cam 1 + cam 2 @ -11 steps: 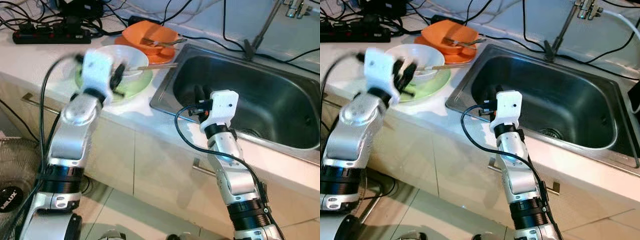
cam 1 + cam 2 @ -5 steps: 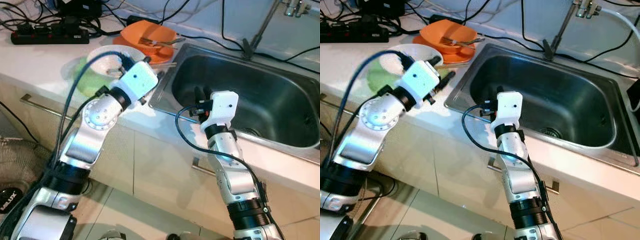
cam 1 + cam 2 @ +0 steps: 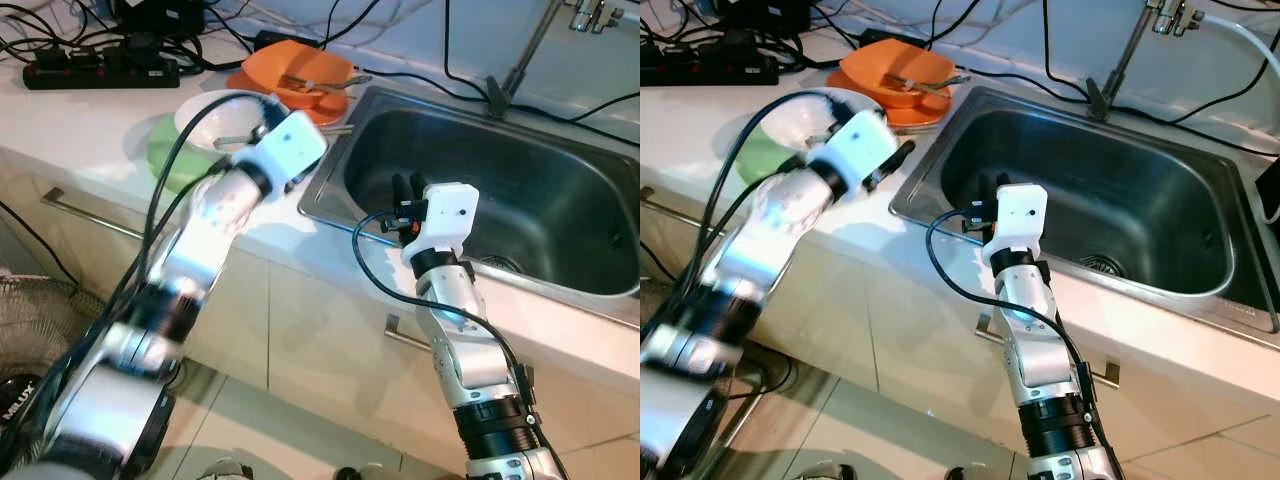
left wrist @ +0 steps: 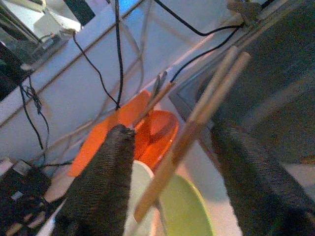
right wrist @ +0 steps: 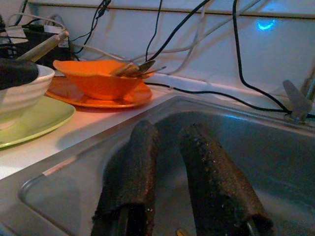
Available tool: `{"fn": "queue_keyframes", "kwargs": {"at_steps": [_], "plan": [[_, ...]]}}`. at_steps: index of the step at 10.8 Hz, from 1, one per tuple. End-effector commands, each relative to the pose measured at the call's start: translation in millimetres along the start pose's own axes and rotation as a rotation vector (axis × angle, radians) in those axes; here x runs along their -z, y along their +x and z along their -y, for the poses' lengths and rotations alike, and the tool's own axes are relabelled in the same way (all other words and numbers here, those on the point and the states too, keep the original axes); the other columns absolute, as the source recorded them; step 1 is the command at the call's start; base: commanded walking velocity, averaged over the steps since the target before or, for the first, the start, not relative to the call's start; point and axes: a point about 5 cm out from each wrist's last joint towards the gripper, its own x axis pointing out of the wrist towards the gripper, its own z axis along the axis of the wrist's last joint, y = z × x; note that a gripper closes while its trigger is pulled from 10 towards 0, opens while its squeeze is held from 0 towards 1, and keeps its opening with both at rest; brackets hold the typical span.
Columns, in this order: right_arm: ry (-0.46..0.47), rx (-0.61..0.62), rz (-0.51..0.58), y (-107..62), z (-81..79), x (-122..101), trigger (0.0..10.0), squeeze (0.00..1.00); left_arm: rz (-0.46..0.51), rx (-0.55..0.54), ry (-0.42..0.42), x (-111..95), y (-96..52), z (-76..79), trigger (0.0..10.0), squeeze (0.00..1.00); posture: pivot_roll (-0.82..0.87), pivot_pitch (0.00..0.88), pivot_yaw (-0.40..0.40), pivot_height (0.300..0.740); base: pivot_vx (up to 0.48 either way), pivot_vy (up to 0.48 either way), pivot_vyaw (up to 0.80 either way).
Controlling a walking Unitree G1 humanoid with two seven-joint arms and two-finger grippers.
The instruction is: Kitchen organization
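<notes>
A white bowl (image 3: pixel 215 115) sits on a green plate (image 3: pixel 163 160) on the counter, with wooden chopsticks (image 4: pixel 197 123) lying across its rim toward the sink. My left gripper (image 4: pixel 174 132) is at the bowl's sink-side edge, open, its two fingers straddling the chopsticks without pressing on them. Behind it an orange bowl (image 3: pixel 300 68) holding cutlery rests on an orange plate (image 3: pixel 330 110). My right gripper (image 3: pixel 406 183) points into the steel sink (image 3: pixel 560 200) over its front rim, with a narrow gap between its fingers (image 5: pixel 130 177) and nothing in it.
A faucet (image 3: pixel 520 55) stands behind the sink, and cables run along the back wall. A black power strip (image 3: pixel 100 72) lies at the counter's far left. Cabinet fronts with a bar handle (image 3: pixel 80 208) are below, and a fan (image 3: pixel 25 330) stands on the floor.
My left arm swung from over the bowl's near side toward the sink, and its gripper now straddles the chopsticks. The right arm has hardly moved.
</notes>
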Motion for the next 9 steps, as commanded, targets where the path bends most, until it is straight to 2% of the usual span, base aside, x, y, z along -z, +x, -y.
{"fn": "queue_keyframes", "kwargs": {"at_steps": [1,2,6,9], "plan": [[-0.013,0.015,0.006,0.1,2.3,-1.1,10.0,0.00,0.005,0.020,0.038,-2.8,7.2,4.8,10.0,0.00,-0.07,0.053,-0.077,0.740,0.000,0.000,0.00],[-0.012,0.015,0.006,-0.7,1.8,-0.8,10.0,0.00,0.006,0.020,0.025,-4.1,11.6,5.4,10.0,0.00,-0.07,0.054,-0.075,0.740,0.000,0.000,0.00],[-0.011,0.021,0.004,-2.6,1.2,-0.2,10.0,0.00,-0.023,0.026,0.067,-2.1,23.6,11.9,10.0,0.00,-0.08,0.056,-0.069,0.740,0.000,0.000,0.00],[-0.011,0.023,0.004,-1.9,1.5,-0.5,10.0,0.00,-0.062,-0.046,0.167,-2.1,34.8,8.0,10.0,0.00,-0.08,0.060,-0.071,0.740,0.000,0.000,0.00]]}}
